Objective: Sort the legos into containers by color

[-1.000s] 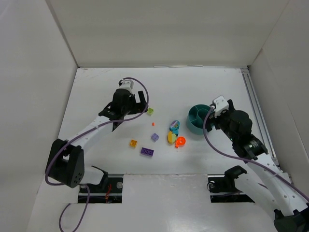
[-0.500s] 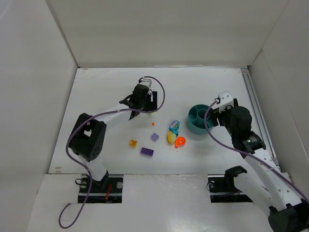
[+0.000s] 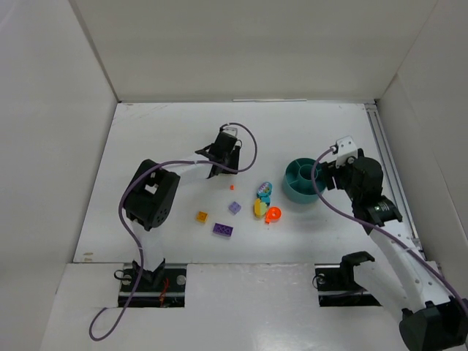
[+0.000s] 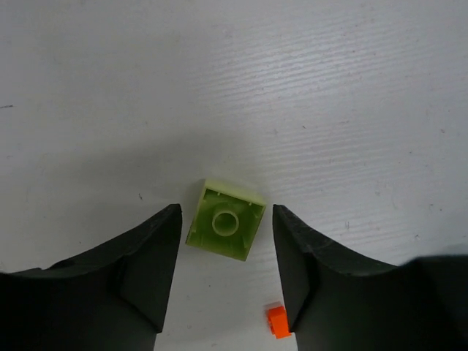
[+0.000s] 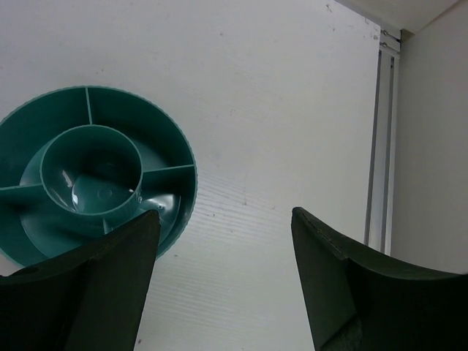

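1. The left gripper (image 4: 226,241) stood open, with nothing clamped. Its two dark fingers (image 4: 142,270) were spread just wider than the brick below them.
2. The small, translucent light green plastic brick (image 4: 225,229) lay on the white table surface (image 4: 329,88), hollow underside up. It sat straight between the left fingers, with its far part reaching a little past the tips.
3. The brick looked close to square, so there was no real long axis. Its edges were skewed slightly against the finger faces. A narrow gap showed on each side, narrower on the left. I could not tell how high the tips were above the table.
4. A tiny red-orange plastic piece (image 4: 277,320) lay beside the inner edge of the right-hand finger, apart from the green brick.
5. The right gripper (image 5: 223,219) was wide open and empty. It hung beside the round teal divided bowl (image 5: 186,157), off the bowl's outer side. No brick showed in the compartments in view.
6. The other bricks lay between the arms: orange (image 3: 202,216), purple (image 3: 224,229), lavender (image 3: 235,208), yellow (image 3: 259,208), cyan (image 3: 264,190) and a red-orange round piece (image 3: 273,214).
7. Judgement: the left arm was far nearer the green brick. The next move needed only whatever descent remained and a squeeze, perhaps with a small wrist turn to square the faces.
8. Risk: the skewed brick could twist or pop out as the fingers closed.
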Available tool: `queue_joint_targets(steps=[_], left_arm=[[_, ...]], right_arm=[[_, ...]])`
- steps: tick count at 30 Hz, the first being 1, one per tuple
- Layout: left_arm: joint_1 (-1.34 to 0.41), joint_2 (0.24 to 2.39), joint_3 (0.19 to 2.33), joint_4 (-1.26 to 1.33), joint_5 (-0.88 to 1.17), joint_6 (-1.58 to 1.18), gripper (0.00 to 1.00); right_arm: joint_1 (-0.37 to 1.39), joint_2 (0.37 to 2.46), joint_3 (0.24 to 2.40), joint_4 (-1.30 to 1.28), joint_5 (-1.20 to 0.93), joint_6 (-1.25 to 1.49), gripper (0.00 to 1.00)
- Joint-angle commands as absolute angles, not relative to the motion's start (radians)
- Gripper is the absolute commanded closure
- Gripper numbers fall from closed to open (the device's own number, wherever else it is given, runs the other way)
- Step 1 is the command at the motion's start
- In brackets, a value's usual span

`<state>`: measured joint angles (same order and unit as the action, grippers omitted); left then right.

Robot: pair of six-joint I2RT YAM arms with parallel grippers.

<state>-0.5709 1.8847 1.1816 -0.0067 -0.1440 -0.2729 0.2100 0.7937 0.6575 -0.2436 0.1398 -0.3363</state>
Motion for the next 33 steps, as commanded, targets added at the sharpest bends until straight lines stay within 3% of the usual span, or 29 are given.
queue_joint_targets(steps=[1,6,13,19,22,33], left_arm=[[-0.583,1.9,1.238,-0.046,-0.196,-0.261,0.52],[-0.601,1.91,1.247,-0.055,-0.205,-0.261,0.72],[-0.659,1.827,1.247,-0.055,-0.235,-0.261,0.85],[-0.782,1.688,1.227,-0.011,-0.212,-0.239,0.87],[-0.831,1.629,1.227,0.055,-0.105,-0.212,0.86],[-0.876,1.775,1.419,0.101,0.087,-0.201,0.83]], right_arm=[[0.189,0.787,0.67,-0.209,0.109,-0.314,0.23],[0.179,0.755,0.638,-0.209,0.089,-0.314,0.23],[0.179,0.715,0.629,-0.218,0.08,-0.314,0.23],[0.17,0.695,0.62,-0.256,0.123,-0.255,0.22],[0.15,0.695,0.611,-0.265,0.123,-0.245,0.22],[0.13,0.675,0.611,-0.285,0.103,-0.245,0.22]])
